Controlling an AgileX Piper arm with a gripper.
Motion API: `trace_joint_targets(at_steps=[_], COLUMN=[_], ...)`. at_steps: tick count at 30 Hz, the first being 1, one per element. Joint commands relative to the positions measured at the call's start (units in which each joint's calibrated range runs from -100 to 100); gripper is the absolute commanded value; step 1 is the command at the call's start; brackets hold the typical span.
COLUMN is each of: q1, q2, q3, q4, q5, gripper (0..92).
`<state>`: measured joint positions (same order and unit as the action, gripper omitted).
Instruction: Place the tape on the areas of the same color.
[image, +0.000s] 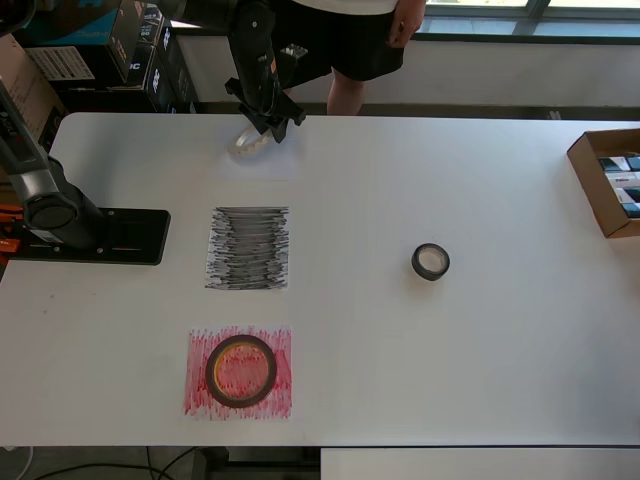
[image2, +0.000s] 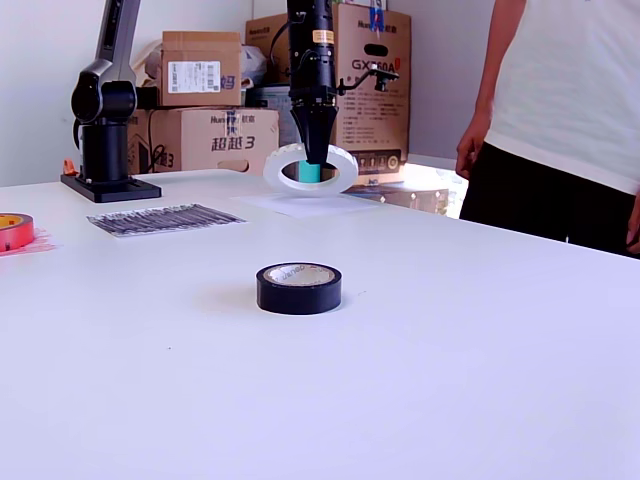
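Note:
My gripper (image: 266, 128) is shut on the large white tape roll (image: 246, 141) and holds it tilted just above the plain white sheet (image: 272, 165) at the table's far side. In the exterior view the gripper (image2: 316, 158) pinches the white roll (image2: 285, 172) by its rim over the white sheet (image2: 300, 206). The red roll with a yellow core (image: 241, 371) lies on the red scribbled sheet (image: 200, 395). The small black roll (image: 430, 262) lies on the bare table, well right of the black scribbled sheet (image: 248, 248). The black roll (image2: 299, 288) is nearest in the exterior view.
The arm's black base (image: 90, 235) sits at the overhead view's left edge. An open cardboard box (image: 608, 182) stands at the right edge. A person (image: 350, 40) stands behind the far edge. Cardboard boxes (image2: 205, 110) are stacked behind the table.

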<state>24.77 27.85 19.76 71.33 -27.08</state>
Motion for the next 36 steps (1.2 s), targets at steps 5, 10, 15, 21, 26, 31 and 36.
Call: trace_joint_targets(at_steps=[5, 10, 15, 21, 26, 31, 36], q1=[0.3, 0.0, -1.5, -1.6, -2.2, -3.1, -5.7], q2=[0.1, -0.4, -0.5, -0.6, -0.6, -0.6, -0.6], q3=[0.9, 0.3, 0.3, 0.3, 0.3, 0.3, -0.5], q4=[0.2, -1.5, -5.4, -5.6, -5.6, -5.6, -6.4], q5=[-1.6, -1.1, -1.1, -1.1, -1.1, -1.2, -0.9], gripper=[43.4, 43.6, 43.6, 43.6, 43.6, 43.5, 43.5])
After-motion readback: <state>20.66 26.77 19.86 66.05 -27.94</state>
